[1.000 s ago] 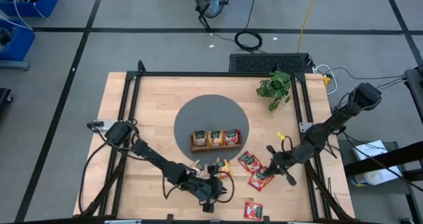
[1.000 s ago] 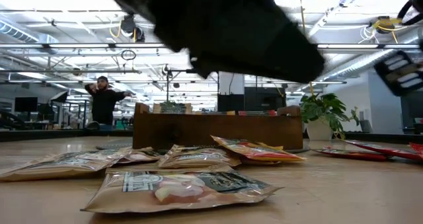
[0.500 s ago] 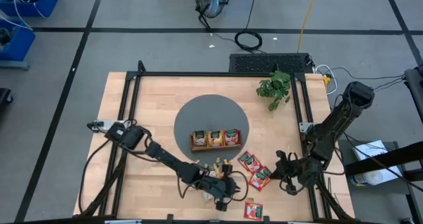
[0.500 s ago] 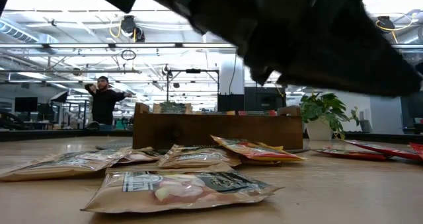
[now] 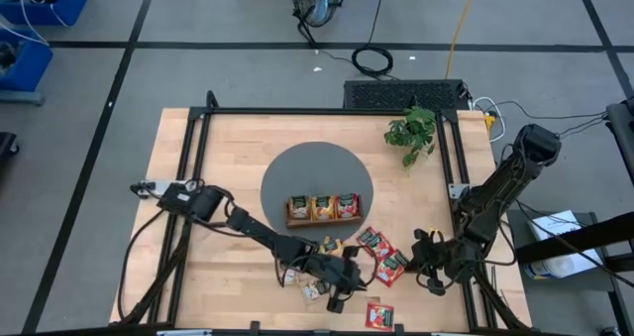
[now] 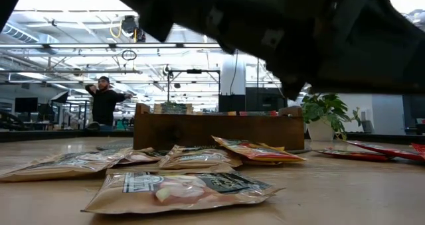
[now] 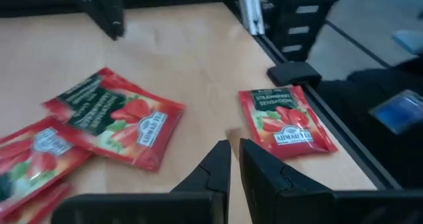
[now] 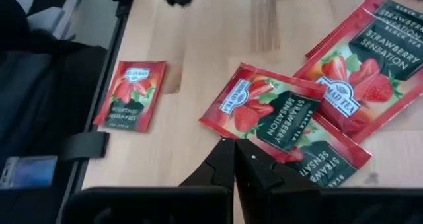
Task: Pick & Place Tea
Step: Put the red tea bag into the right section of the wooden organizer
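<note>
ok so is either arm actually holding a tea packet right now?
No. The left gripper and right gripper both show nearly shut jaws with nothing between them. The red tea packets lie loose on the table.

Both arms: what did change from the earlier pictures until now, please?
The left gripper, almost shut and empty, swept rightward along the table's near edge toward the red packets. The right gripper, shut and empty, drew back toward the near-right table corner. The wooden tray and the lone red packet stayed put.

Left gripper (image 5: 342, 286) and right gripper (image 5: 428, 277), both empty, fingers together.
</note>
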